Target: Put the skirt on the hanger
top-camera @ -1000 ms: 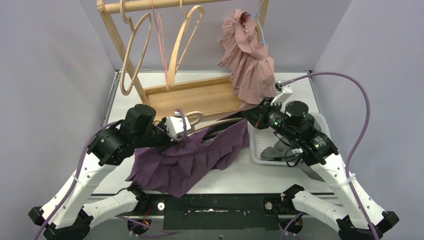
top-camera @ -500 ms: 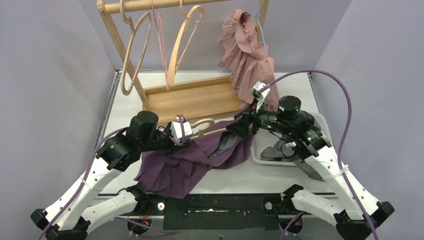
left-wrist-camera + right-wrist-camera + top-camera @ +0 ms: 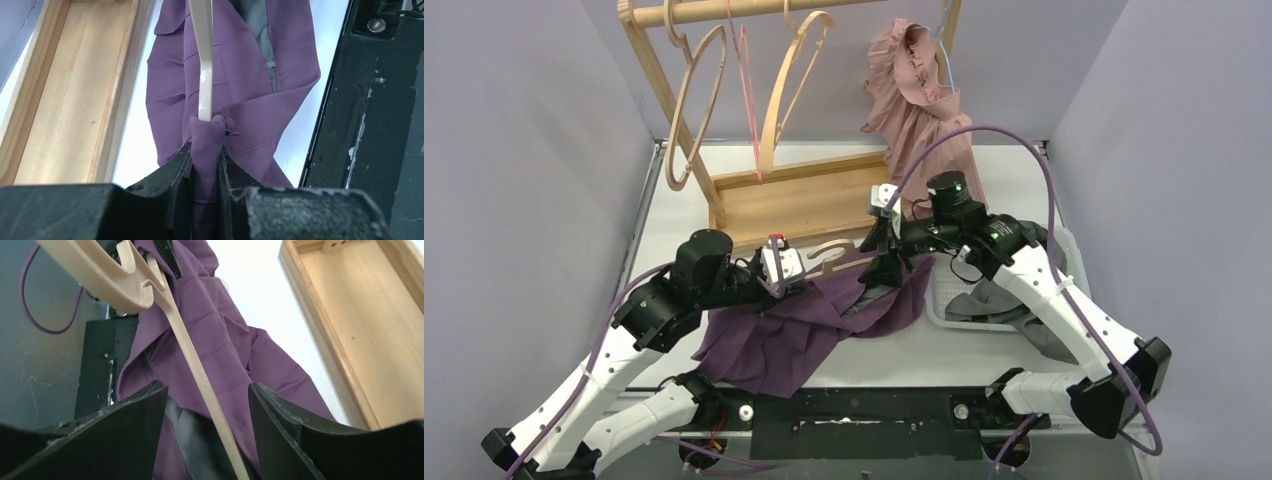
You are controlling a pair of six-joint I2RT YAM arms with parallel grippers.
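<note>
The white desk [image 3: 674, 215] carries a wooden rack [image 3: 814, 195] at its far side, with a pink garment [image 3: 919, 120] hanging from the rack's right end. A white basket [image 3: 952, 300] holding grey cloth sits on the right.

The purple skirt [image 3: 784, 335] lies crumpled at the near middle of the desk. Its upper edge is lifted toward the two wrists and its lower folds rest on the surface.

The left arm [image 3: 659, 300] rises from the near left with its elbow bent, and its forearm reaches right, low over the skirt. The right arm [image 3: 1044, 290] climbs from the near right, slants far and left over the basket, and turns its wrist left and downward.

The pale wooden hanger [image 3: 834, 250] lies between the two wrists, above the skirt's far edge.

The left end effector [image 3: 205, 150] is pinched narrow on a fold of the skirt wrapped over the hanger's end. The right end effector [image 3: 207, 390] stands wide, its fingers straddling the hanger's thin bar without gripping it.
</note>
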